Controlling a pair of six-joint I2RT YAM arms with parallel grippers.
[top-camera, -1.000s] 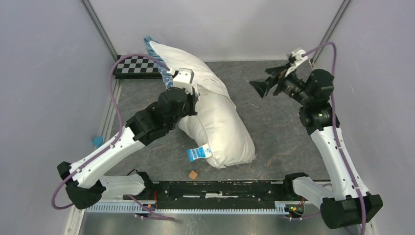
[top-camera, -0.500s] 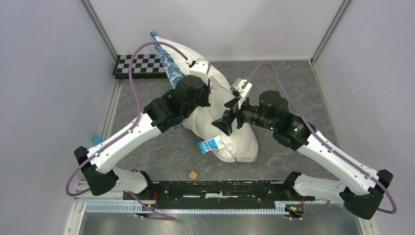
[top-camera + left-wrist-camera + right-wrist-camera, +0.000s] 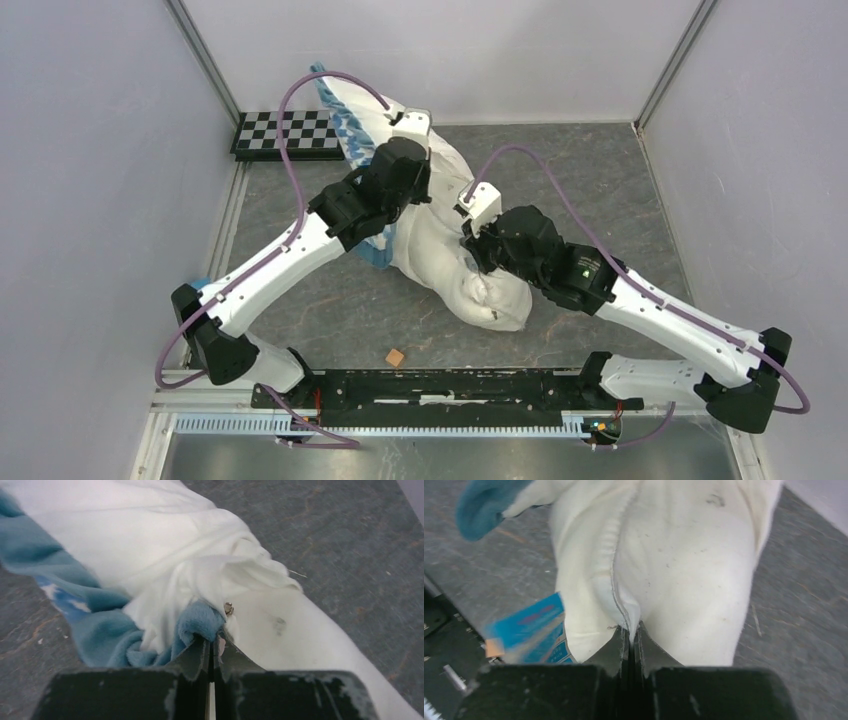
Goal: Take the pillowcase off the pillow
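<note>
Left gripper (image 3: 212, 645) pinches the blue trim of the pillowcase (image 3: 95, 625), jaws together on the fabric. Right gripper (image 3: 631, 632) is clamped on a seam of the pillow (image 3: 684, 575), which lies mid-table. Bare grey tabletop (image 3: 610, 180) lies open to the right, and a checkerboard (image 3: 280, 132) sits back-left between 2 pale walls.

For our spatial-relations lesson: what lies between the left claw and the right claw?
The uncovered white pillow, shown in the top view. The left claw pinches the pillowcase hem; the right claw pinches the pillow seam.
</note>
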